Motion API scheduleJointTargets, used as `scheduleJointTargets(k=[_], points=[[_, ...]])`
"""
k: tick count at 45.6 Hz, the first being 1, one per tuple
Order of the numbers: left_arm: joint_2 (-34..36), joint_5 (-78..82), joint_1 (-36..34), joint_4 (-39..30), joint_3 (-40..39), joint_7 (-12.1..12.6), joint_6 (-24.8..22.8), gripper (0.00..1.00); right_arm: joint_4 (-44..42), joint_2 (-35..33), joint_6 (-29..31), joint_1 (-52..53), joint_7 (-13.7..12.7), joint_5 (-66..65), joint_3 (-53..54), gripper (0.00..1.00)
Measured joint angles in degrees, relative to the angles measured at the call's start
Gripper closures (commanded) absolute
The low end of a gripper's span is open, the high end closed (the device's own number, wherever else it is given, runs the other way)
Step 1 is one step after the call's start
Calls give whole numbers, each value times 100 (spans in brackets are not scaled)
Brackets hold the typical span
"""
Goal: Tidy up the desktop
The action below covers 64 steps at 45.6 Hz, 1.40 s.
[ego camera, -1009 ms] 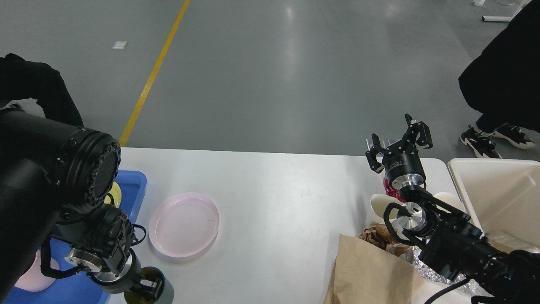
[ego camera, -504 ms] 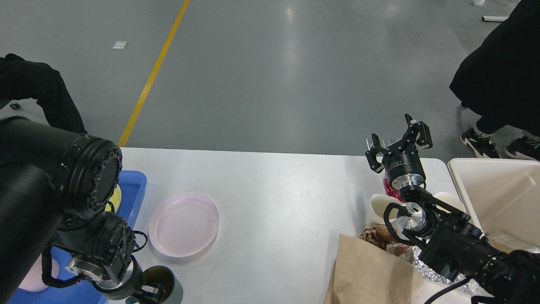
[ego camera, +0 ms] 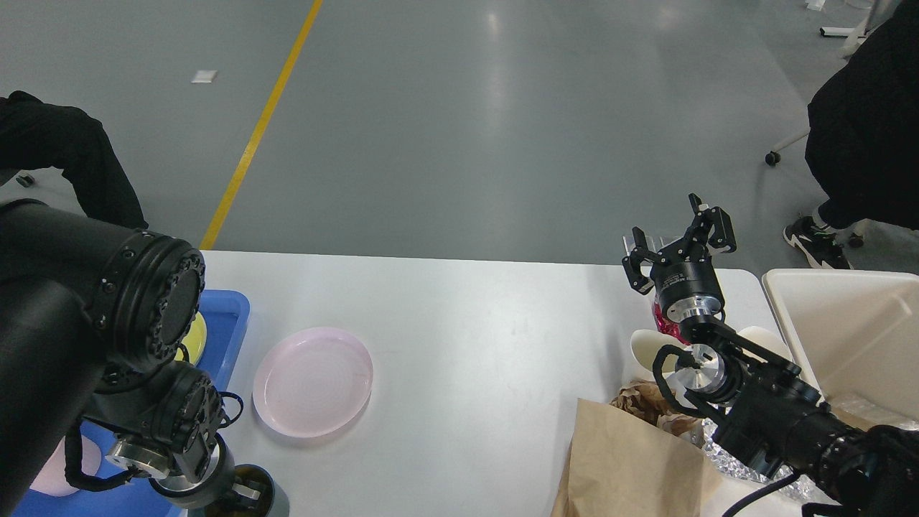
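The white desktop (ego camera: 474,337) bears a pink plate (ego camera: 312,380) at the left of middle. My left gripper (ego camera: 240,495) is at the bottom left edge, shut on the rim of a dark grey-green cup (ego camera: 267,497), next to the blue tray. My right gripper (ego camera: 678,240) is open and empty, raised over the table's far right part. Below it lie a red wrapper (ego camera: 662,324), two white cups (ego camera: 644,350), crumpled brown paper (ego camera: 642,398), a brown paper bag (ego camera: 632,459) and foil (ego camera: 718,436).
A blue tray (ego camera: 228,316) at the left holds a yellow dish (ego camera: 194,336) and a pink item (ego camera: 47,477). A cream bin (ego camera: 847,337) stands at the right edge. A person (ego camera: 861,136) stands beyond the table at the far right, another (ego camera: 64,158) at the left.
My left gripper and the dark cup swung right, then back left and lower. The person at the far right shifted. My right arm has not moved.
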Motion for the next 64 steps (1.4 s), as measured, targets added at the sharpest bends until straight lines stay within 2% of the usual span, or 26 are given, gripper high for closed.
scheduleJointTargets(k=[16, 24, 28, 31, 34, 43, 50, 56, 60, 64], points=[[31, 11, -87, -183, 14, -31, 14, 100, 0, 0, 0, -1, 0, 0, 0, 0], [276, 42, -504, -235, 123, -90, -77, 100, 0, 0, 0, 0, 0, 0, 0, 0], [452, 78, -827, -257, 170, -117, -278, 100, 0, 0, 0, 0, 0, 0, 0, 0], [599, 104, -1156, -268, 195, -187, -657, 100, 0, 0, 0, 0, 0, 0, 0, 0], [711, 117, -1567, -270, 245, -363, -1264, 100, 0, 0, 0, 0, 0, 0, 0, 0], [733, 296, -2990, -271, 541, -1292, -3414, 100, 0, 0, 0, -3, 0, 0, 0, 0], [788, 952, -3978, -264, 631, -1698, -4546, 100, -1, 0, 0, -7, 0, 0, 0, 0], [826, 1560, -4658, -264, 728, -2021, -5215, 100, -8, 0, 0, -7, 0, 0, 0, 0], [879, 1804, -4917, -263, 827, -2275, -5404, 100, -9, 0, 0, -7, 0, 0, 0, 0], [902, 1919, -4992, -252, 920, -2392, -5437, 100, -8, 0, 0, -7, 0, 0, 0, 0]])
